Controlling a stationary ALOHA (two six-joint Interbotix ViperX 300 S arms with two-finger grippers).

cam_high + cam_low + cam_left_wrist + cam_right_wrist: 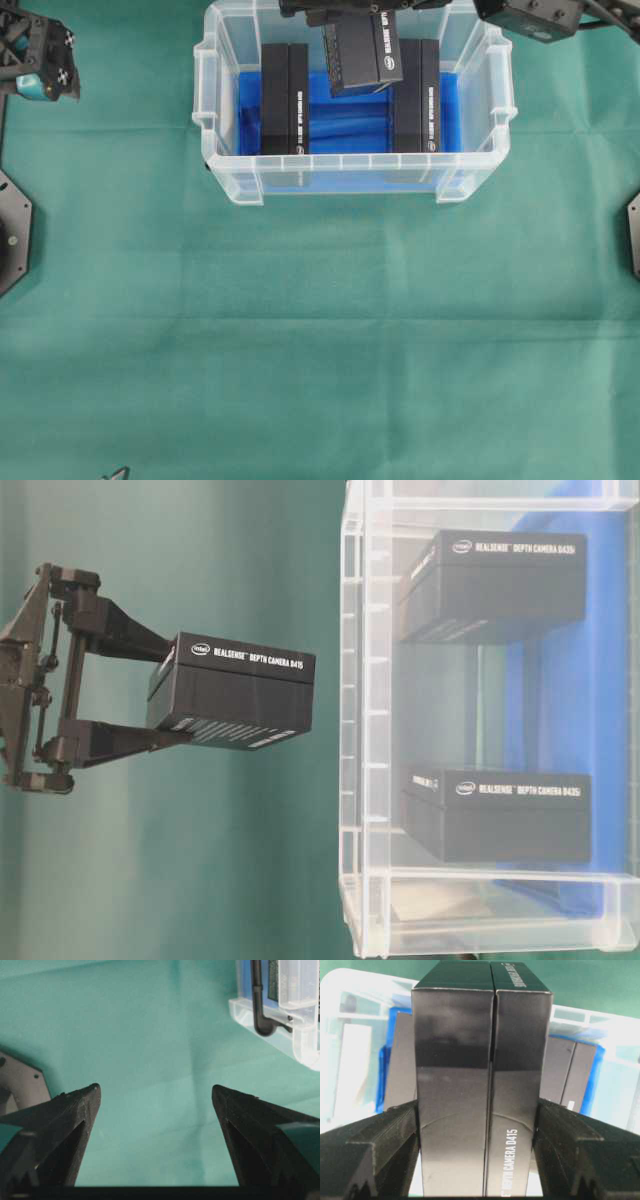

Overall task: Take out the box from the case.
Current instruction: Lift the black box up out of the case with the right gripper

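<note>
The case [355, 175] is a clear tub with a blue lining, standing at the back middle of the green cloth. My right gripper [345, 12] is shut on a black box [362, 52] and holds it tilted above the case's back middle. In the table-level view the box [235, 690] is clear of the case's rim [352, 720], gripped at one end by the right gripper [168, 698]. In the right wrist view the box [480, 1085] fills the gap between the fingers of the right gripper [477, 1110]. My left gripper [45, 75] is open and empty at the far left, also in its wrist view [156, 1092].
Two more black boxes lie in the case, one at the left [284, 98] and one at the right [417, 95]. Black arm bases sit at the left edge [12, 235] and right edge [633, 235]. The case's corner [300, 1035] shows in the left wrist view.
</note>
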